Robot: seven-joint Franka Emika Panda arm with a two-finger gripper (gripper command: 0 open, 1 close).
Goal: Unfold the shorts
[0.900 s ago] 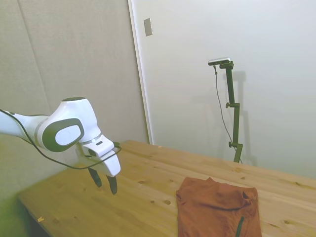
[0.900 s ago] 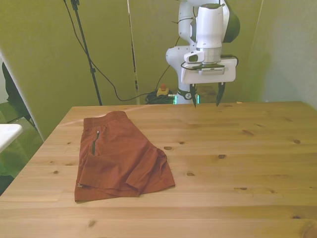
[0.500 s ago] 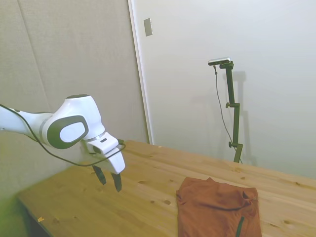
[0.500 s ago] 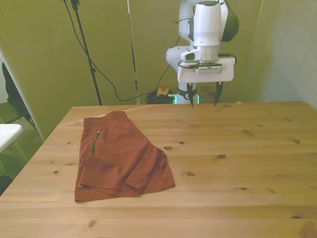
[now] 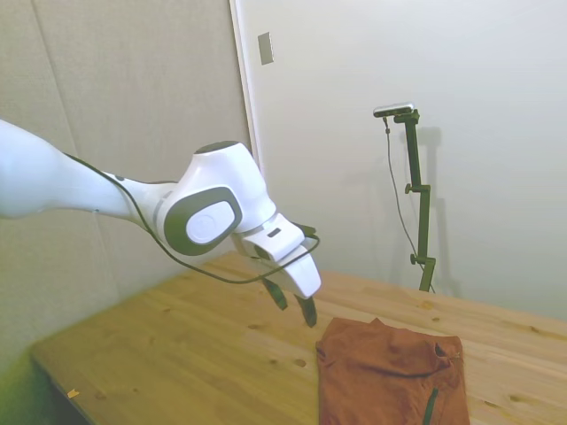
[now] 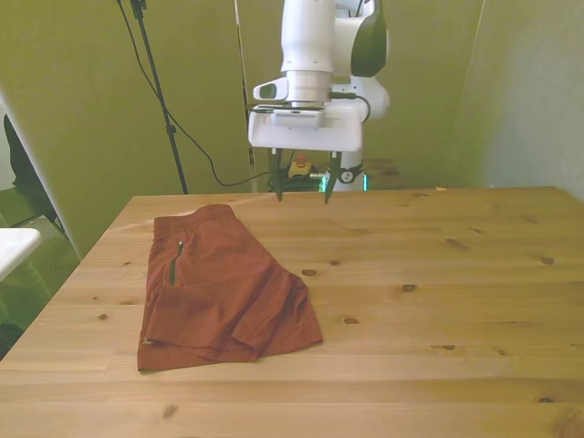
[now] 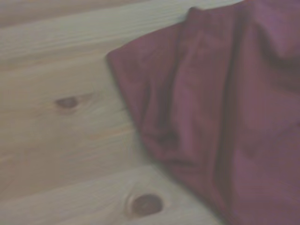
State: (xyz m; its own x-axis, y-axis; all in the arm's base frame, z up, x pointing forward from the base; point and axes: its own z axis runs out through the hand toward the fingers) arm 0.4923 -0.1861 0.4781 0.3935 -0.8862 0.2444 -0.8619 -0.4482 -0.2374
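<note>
The shorts (image 6: 219, 290) lie folded flat on the wooden table (image 6: 438, 301), toward the front view's left; they are rust-orange with a dark zipper line near one edge. In the side view the shorts (image 5: 390, 376) reach the lower right of the picture. My gripper (image 6: 304, 187) hangs open and empty in the air above the table's far part, a little to the right of the shorts in the front view. The side view shows the gripper (image 5: 294, 303) just left of the garment's near corner. A folded corner of the shorts (image 7: 225, 108) covers the right part of the wrist view.
A dark tripod with trailing cables (image 6: 160, 100) stands behind the table at the front view's left. A white surface's edge (image 6: 14, 246) shows at the far left. Bare wood (image 7: 61, 117) lies beside the fabric.
The arm has swung across the table toward the shorts, moving left in the front view and right in the side view. The fingers stayed open. The shorts have not moved.
</note>
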